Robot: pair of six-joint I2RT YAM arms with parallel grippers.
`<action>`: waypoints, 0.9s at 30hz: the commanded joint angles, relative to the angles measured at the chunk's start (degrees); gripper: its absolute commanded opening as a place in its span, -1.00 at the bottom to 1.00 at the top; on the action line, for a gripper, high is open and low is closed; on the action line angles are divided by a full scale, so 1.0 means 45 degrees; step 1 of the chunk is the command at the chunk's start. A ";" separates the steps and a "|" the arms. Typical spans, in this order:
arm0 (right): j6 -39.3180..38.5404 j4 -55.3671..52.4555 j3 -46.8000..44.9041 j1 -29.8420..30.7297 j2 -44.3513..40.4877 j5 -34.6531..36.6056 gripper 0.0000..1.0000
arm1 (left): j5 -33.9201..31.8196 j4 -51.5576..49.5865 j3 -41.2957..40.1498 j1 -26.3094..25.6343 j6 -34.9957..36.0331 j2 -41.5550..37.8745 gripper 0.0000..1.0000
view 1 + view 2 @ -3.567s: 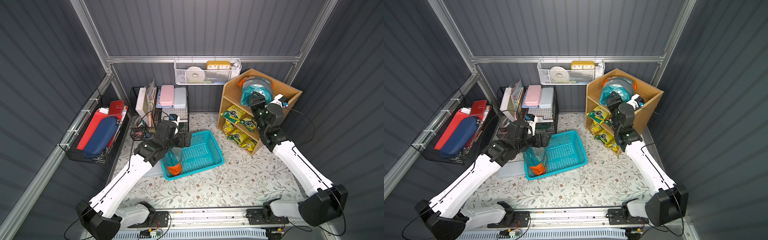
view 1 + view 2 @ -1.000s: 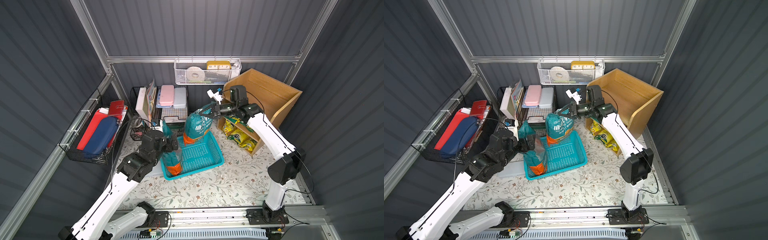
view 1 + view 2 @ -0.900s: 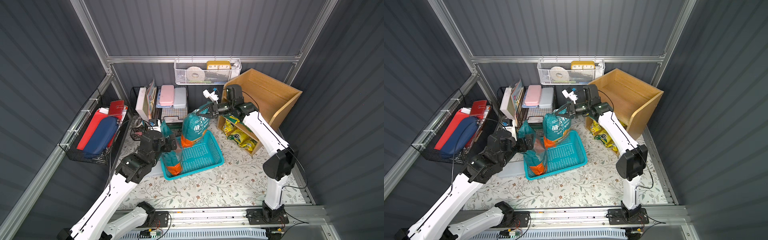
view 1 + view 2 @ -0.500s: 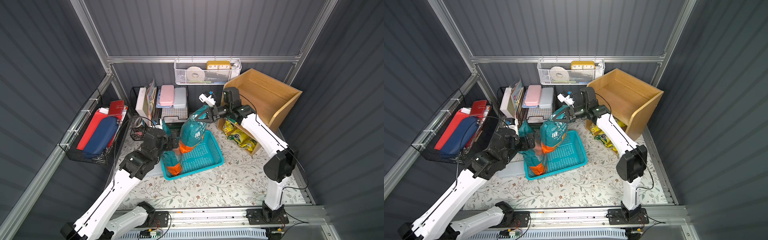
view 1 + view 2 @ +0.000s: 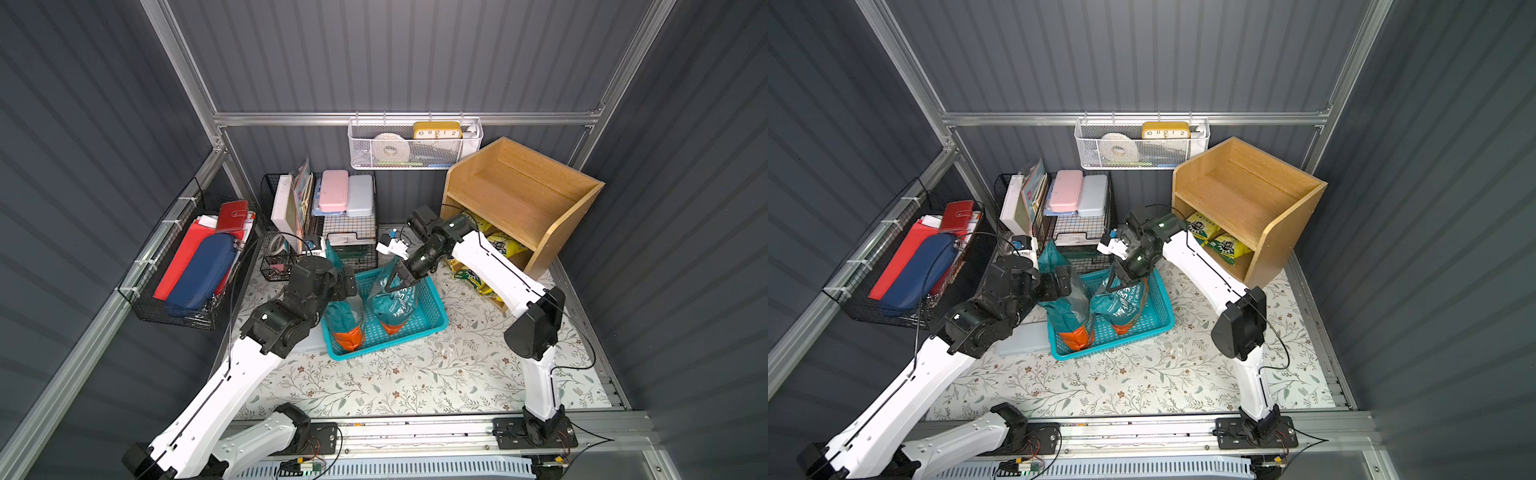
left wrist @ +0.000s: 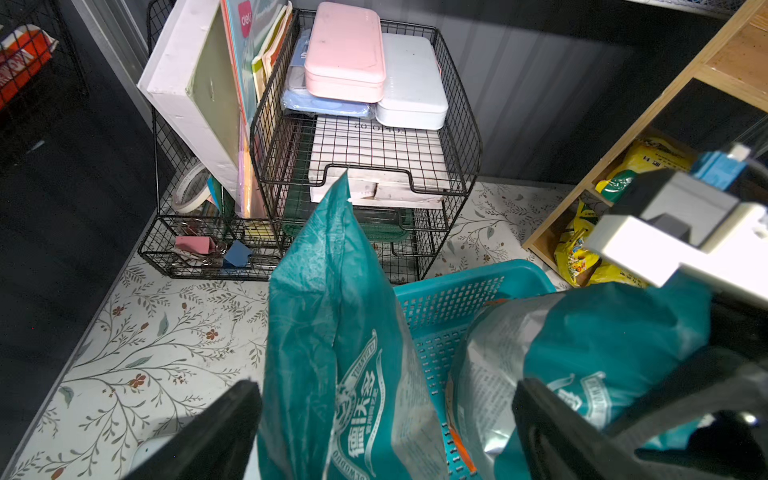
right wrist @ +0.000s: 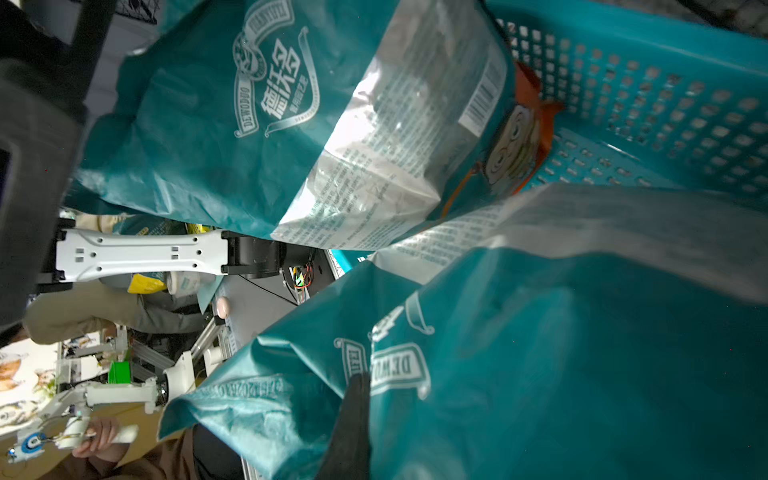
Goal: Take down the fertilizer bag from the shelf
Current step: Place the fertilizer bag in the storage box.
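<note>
floral mat: fertilizer bag in basket

The white-and-black left arm stretched forward from its base, and its black parallel-jaw left gripper stood spread wide. The white-and-black right arm folded at the elbow and slanted downward, its right gripper pinched tight on the top of a teal foil fertilizer bag.

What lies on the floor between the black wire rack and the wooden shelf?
The teal basket: the left wrist view shows it on the floral mat between the black wire rack and the shelf.
</note>
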 commanded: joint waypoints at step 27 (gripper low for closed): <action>0.1382 0.4502 0.1795 0.1381 0.0478 0.5531 0.19 | 0.0140 -0.0053 -0.0481 0.0075 -0.0374 -0.0505 0.99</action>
